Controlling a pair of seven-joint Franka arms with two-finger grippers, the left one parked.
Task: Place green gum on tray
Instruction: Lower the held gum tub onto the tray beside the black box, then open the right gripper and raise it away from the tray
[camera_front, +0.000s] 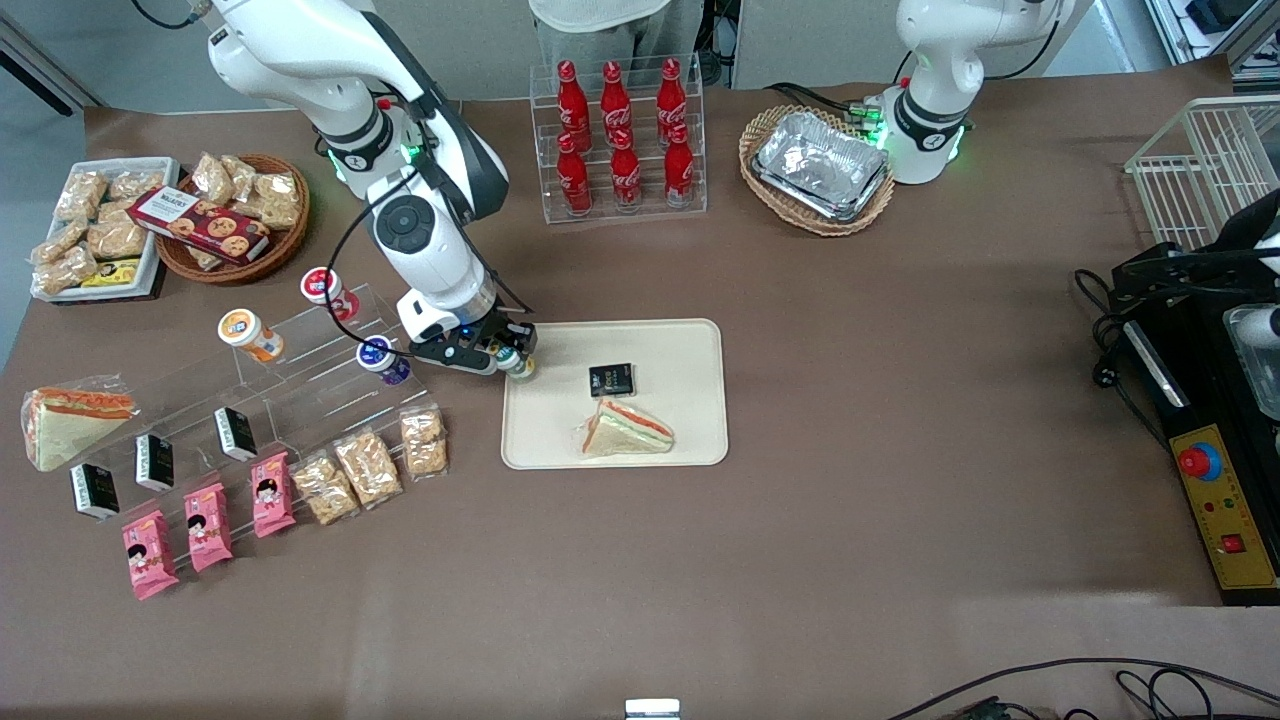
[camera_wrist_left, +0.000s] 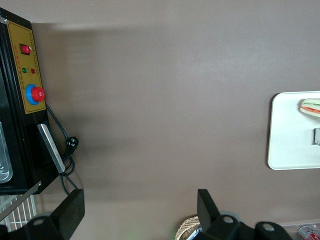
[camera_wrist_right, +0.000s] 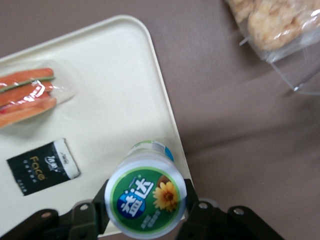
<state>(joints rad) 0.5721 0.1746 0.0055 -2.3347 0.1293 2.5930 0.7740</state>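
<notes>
**Green gum held over the tray's edge**

The green gum (camera_wrist_right: 146, 201) sits clamped between the fingers of the gripper (camera_front: 512, 358), its white lid with the green mark facing the wrist camera. It hangs above the rim of the tray (camera_front: 690, 345), at the tray's edge toward the working arm's end of the table, and at the end of that edge farther from the front camera (whether it touches the tray surface cannot be told).

On the tray lie a small black packet (camera_front: 611, 380) and a wrapped sandwich (camera_front: 627, 430), the sandwich nearer the front camera than the packet. The gum is apart from both, with bare tray between them. The tray's end toward the parked arm is bare too.

Just off the tray, toward the working arm's end, a clear stepped stand (camera_front: 300, 385) carries an orange bottle (camera_front: 250, 335), a red-lidded bottle (camera_front: 327, 290) and a purple bottle (camera_front: 382, 359); the purple one is nearest the gripper. Bags of snacks (camera_front: 370, 465) lie near the tray's corner, on the stand's lowest step.

Farther from the front camera than the tray stands a rack of red soda bottles (camera_front: 620, 140), and beside it a wicker basket (camera_front: 760, 135) holding foil trays (camera_front: 822, 165). Open brown table (camera_front: 900, 400) spreads from the tray toward the parked arm's end.
</notes>
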